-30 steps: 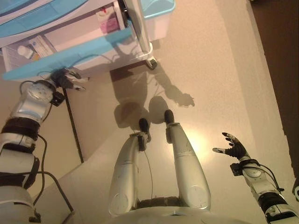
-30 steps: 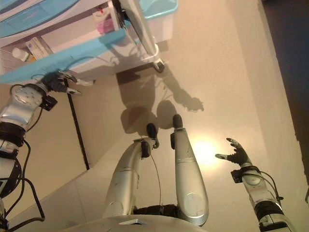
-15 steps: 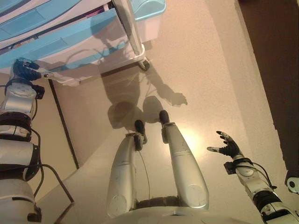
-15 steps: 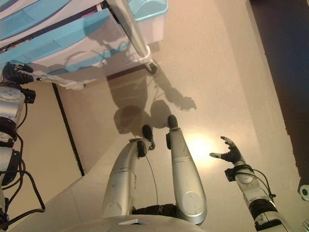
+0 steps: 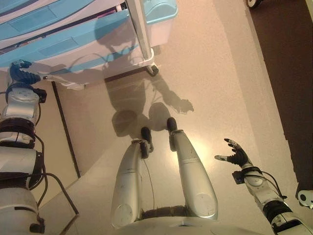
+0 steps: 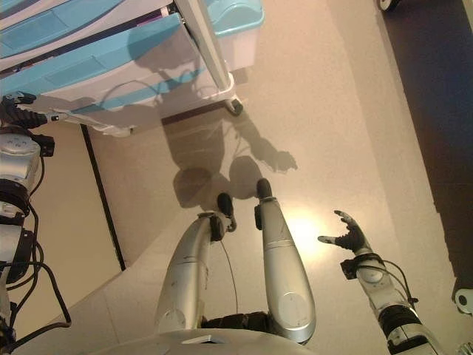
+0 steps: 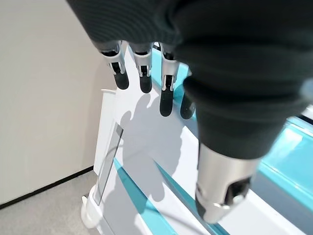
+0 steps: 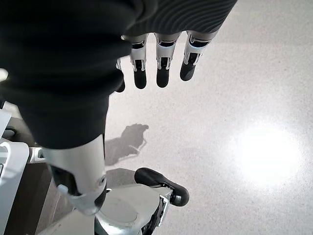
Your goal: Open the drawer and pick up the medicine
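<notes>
Your left hand (image 5: 22, 74) sits at the near corner of the cart (image 5: 146, 29), fingers (image 7: 165, 100) straight and relaxed, holding nothing, tips just off the white and blue drawer (image 5: 73, 41) front. That drawer runs away from the hand to the right and looks pushed in. You can't see the medicine in any view. Far right, well apart from the cart, your right hand (image 5: 236, 155) hangs over bare floor (image 5: 220, 73), fingers spread, empty.

Drawer cabinet (image 5: 73, 39) cut off by upper and left picture edges, drawer contents hidden behind blue fronts, medicine concealed from every view, caster wheel (image 5: 254, 2) clipped at top edge, white object (image 5: 303, 197) at right edge too small to identify
</notes>
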{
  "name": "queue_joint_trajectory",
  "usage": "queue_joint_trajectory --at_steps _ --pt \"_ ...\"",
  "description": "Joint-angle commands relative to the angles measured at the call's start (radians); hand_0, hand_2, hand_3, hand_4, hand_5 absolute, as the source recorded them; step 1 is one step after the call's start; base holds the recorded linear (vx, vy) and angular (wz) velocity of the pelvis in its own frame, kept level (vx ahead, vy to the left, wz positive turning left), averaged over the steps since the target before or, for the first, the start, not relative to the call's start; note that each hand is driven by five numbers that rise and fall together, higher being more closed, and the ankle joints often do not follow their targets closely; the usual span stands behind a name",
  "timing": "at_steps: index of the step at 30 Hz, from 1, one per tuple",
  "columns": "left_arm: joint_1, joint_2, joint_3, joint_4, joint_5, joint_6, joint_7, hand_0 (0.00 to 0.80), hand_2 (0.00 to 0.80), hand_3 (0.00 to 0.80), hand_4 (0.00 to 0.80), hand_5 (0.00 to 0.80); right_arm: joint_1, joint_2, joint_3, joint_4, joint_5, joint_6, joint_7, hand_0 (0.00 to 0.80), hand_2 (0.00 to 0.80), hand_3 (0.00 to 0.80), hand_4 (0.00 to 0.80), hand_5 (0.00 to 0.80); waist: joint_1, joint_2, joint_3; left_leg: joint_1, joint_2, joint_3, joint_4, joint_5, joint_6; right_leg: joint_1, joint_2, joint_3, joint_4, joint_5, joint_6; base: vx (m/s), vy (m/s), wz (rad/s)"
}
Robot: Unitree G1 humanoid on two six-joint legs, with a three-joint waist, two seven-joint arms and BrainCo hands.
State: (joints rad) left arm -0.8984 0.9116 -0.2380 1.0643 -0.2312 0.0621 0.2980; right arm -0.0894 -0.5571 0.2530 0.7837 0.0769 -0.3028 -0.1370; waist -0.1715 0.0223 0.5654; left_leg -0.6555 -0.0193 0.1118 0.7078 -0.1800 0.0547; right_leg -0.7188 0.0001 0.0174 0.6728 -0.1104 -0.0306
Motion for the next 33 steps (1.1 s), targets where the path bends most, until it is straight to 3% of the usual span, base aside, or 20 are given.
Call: queue_joint_trajectory --at_steps 1,7,16,22,26,27,30,33 --pt "-0.029 0.045 0.030 -0.010 -0.052 -0.046 0.057 0.000 0.000 0.000 0.000 0.000 0.014 0.009 0.024 0.001 0.005 -0.028 -0.029 0.000 0.000 0.000 0.000 0.000 0.005 -0.028 -0.045 0.067 -0.058 0.045 -0.107 -0.052 0.035 0.046 0.034 -0.004 -0.100 -0.018 0.049 -0.008 0.036 -0.07" --pt "-0.090 0.033 -0.020 -0.006 -0.010 -0.080 0.027 0.000 0.000 0.000 0.000 0.000 0.005 0.006 0.030 -0.018 0.002 -0.027 -0.032 0.000 0.000 0.000 0.000 0.000 -0.002 -0.046 -0.045 0.042 -0.062 0.043 -0.114 -0.046 0.036 0.023 0.046 0.011 -0.160 0.033 0.062 0.010 0.017 -0.04" --pt "-0.192 0.059 -0.112 -0.009 0.016 -0.062 0.031 0.000 0.000 0.000 0.000 0.000 0.007 0.003 0.028 -0.022 0.010 -0.038 -0.029 0.000 0.000 0.000 0.000 0.000 -0.016 -0.060 -0.045 0.003 -0.065 0.056 -0.092 -0.057 0.033 0.002 0.047 0.022 -0.219 0.081 0.074 0.018 0.014 -0.02" --pt "-0.212 0.076 -0.085 -0.003 -0.016 -0.123 0.171 0.000 0.000 0.000 0.000 0.000 0.013 0.006 0.024 -0.020 0.019 -0.035 -0.039 0.000 0.000 0.000 0.000 0.000 -0.025 -0.077 -0.045 -0.035 -0.069 0.078 -0.064 -0.044 0.036 -0.024 0.036 0.026 -0.251 0.134 0.074 0.003 0.031 -0.07" --pt "-0.213 0.081 -0.051 0.001 -0.046 -0.207 0.263 0.000 0.000 0.000 0.000 0.000 0.024 0.008 0.028 -0.017 0.020 -0.041 -0.036 0.000 0.000 0.000 0.000 0.000 -0.026 -0.083 -0.045 -0.047 -0.066 0.081 -0.045 -0.054 0.034 -0.028 0.036 0.026 -0.250 0.134 0.074 0.057 0.039 -0.07" --pt "-0.209 0.079 -0.051 0.001 -0.044 -0.214 0.263 0.000 0.000 0.000 0.000 0.000 0.026 0.010 0.030 -0.014 0.019 -0.041 -0.036 0.000 0.000 0.000 0.000 0.000 -0.020 -0.076 -0.045 -0.031 -0.065 0.068 -0.042 -0.081 0.030 -0.016 0.043 0.026 -0.238 0.106 0.079 0.110 0.042 0.02" --pt "-0.187 0.058 -0.038 -0.001 -0.069 -0.251 0.218 0.000 0.000 0.000 0.000 0.000 0.030 0.015 0.033 -0.017 0.019 -0.045 -0.032 0.000 0.000 0.000 0.000 0.000 -0.019 -0.074 -0.045 -0.034 -0.064 0.068 -0.041 -0.079 0.029 -0.018 0.044 0.026 -0.226 0.098 0.078 0.035 0.012 0.00" --pt "-0.133 0.003 -0.003 -0.044 -0.269 -0.327 0.024 0.000 0.000 0.000 0.000 0.000 0.027 0.029 0.033 -0.018 0.020 -0.063 -0.020 0.000 0.000 0.000 0.000 0.000 -0.017 -0.074 -0.045 -0.036 -0.069 0.076 -0.065 -0.044 0.031 -0.022 0.040 0.025 -0.227 0.112 0.074 -0.071 -0.052 0.03"
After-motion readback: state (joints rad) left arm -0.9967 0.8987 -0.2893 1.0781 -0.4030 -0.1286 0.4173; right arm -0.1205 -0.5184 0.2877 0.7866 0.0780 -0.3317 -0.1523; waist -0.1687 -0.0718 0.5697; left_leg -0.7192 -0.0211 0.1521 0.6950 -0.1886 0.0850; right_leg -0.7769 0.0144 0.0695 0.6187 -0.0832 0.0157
